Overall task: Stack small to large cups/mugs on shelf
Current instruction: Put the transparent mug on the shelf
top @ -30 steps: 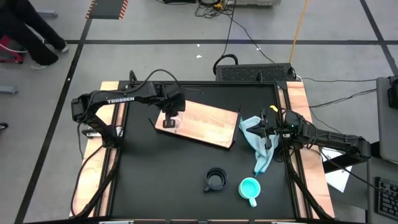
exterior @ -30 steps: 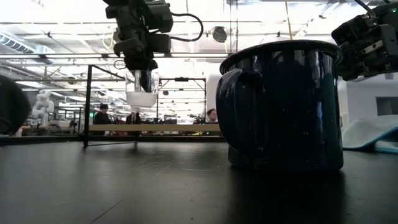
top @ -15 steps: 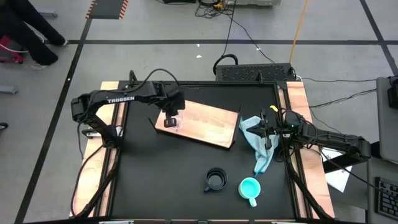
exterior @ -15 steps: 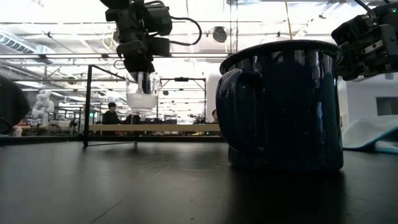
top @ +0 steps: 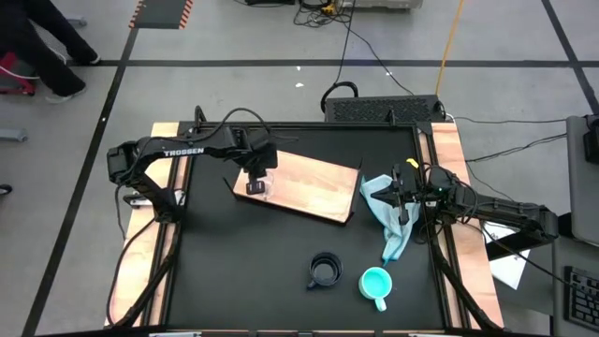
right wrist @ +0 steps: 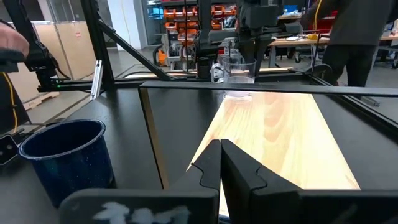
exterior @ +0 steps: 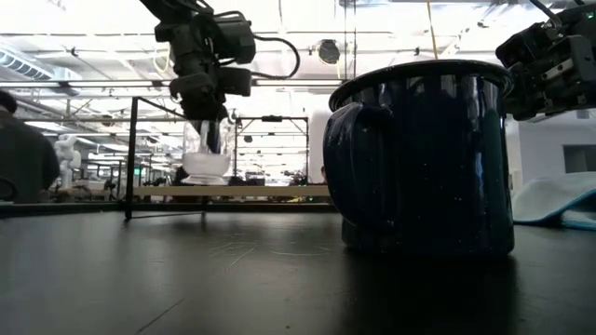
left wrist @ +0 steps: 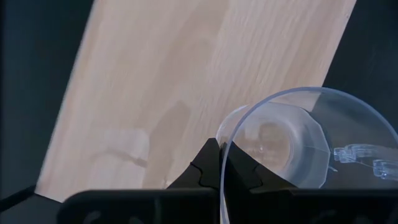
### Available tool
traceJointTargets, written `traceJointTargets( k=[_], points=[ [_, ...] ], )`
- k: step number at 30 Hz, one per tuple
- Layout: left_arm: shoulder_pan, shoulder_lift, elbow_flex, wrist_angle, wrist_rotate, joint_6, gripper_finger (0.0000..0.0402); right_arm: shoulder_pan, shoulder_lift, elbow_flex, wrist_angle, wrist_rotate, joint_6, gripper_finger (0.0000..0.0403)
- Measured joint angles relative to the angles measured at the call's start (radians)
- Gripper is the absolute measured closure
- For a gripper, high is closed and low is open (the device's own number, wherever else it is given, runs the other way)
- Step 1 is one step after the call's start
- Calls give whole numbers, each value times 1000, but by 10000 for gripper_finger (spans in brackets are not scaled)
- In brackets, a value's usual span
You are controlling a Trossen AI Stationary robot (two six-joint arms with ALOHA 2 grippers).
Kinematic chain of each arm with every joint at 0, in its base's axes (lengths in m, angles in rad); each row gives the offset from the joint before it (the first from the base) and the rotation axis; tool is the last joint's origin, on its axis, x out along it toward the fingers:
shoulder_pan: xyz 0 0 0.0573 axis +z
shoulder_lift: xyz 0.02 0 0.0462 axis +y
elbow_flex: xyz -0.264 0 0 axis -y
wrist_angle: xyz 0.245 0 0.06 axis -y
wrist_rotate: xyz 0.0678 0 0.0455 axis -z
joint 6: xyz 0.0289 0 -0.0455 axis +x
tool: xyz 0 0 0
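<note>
My left gripper (top: 256, 178) is shut on the small clear glass cup (exterior: 207, 158) over the left end of the light-brown wooden shelf board (top: 304, 185). The cup also shows in the left wrist view (left wrist: 298, 146). The black handled mug (top: 325, 271) and the turquoise handled mug (top: 375, 284) stand on their bases on the black tabletop near the front edge. My right gripper (top: 402, 201) is shut and empty, held above the pale blue cloth (top: 391, 220) at the table's right side. My left gripper holds the glass cup by its rim (left wrist: 225, 149), one finger inside the cup and one outside. The fingers come from above, pointing down. The cup hangs upright below them, its base (exterior: 207, 175) just over the board; whether it touches the board I cannot tell.
The board (right wrist: 280, 137) lies slanted across the far middle of the table, most of its top bare. The black mug (exterior: 424, 158) stands close to the low camera. People move in the room behind the table. Pale wooden rails (top: 449, 159) run along both table sides.
My left gripper has gone down toward the board with the glass cup, shifting slightly toward the table's left edge. The cup stays upright in the hold and now hangs much nearer the board's top.
</note>
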Motion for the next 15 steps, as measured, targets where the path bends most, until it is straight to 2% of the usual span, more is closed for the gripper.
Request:
traceJointTargets(
  k=[15],
  points=[
    [-18, -4, -46, 53, -47, 31, 401, 0, 0, 0, 0, 0, 4, 403]
  ],
)
